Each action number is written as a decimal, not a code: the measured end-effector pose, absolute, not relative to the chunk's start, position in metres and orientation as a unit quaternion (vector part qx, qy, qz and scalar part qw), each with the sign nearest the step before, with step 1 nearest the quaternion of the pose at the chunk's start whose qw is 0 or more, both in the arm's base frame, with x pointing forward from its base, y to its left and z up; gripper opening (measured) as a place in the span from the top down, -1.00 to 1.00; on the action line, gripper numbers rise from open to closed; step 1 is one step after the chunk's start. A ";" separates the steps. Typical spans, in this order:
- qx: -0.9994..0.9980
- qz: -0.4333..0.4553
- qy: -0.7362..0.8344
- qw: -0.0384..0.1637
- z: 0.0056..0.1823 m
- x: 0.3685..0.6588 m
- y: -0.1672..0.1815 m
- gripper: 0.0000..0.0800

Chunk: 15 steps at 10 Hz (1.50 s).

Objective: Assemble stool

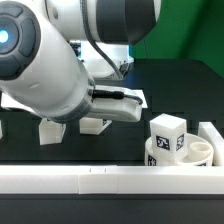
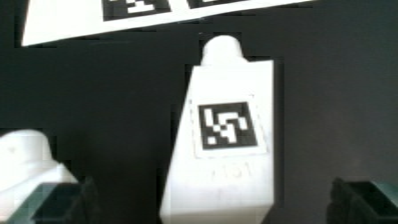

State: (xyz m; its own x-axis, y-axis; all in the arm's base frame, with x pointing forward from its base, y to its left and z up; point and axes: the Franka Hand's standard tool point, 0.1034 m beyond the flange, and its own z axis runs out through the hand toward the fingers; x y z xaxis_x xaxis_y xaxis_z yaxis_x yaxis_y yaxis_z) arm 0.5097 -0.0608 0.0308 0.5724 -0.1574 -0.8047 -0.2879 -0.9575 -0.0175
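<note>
In the wrist view a white blocky stool leg (image 2: 222, 130) with a square black-and-white tag lies on the black table, its rounded tip pointing at the marker board (image 2: 107, 25). My gripper (image 2: 210, 205) is open, with one dark finger (image 2: 50, 203) on each side of the leg's wide end and a gap on both sides. Part of another white leg (image 2: 25, 160) shows beside it. In the exterior view the round white seat (image 1: 190, 155) sits at the exterior view's right with a tagged leg (image 1: 168, 131) standing on it. The arm (image 1: 50, 70) hides my gripper there.
A long white rail (image 1: 100, 178) runs along the front of the table. Two small white legs (image 1: 50, 131) (image 1: 92, 124) lie under the arm in the exterior view. A white wall piece (image 1: 212, 135) stands beside the seat. The table is black.
</note>
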 end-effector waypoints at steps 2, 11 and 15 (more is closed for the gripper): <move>-0.884 0.445 0.126 0.073 0.031 0.510 -0.061 -0.62; -0.887 0.442 0.114 0.066 0.027 0.511 -0.051 -0.62; -0.890 0.436 0.118 0.063 0.012 0.506 -0.053 -0.62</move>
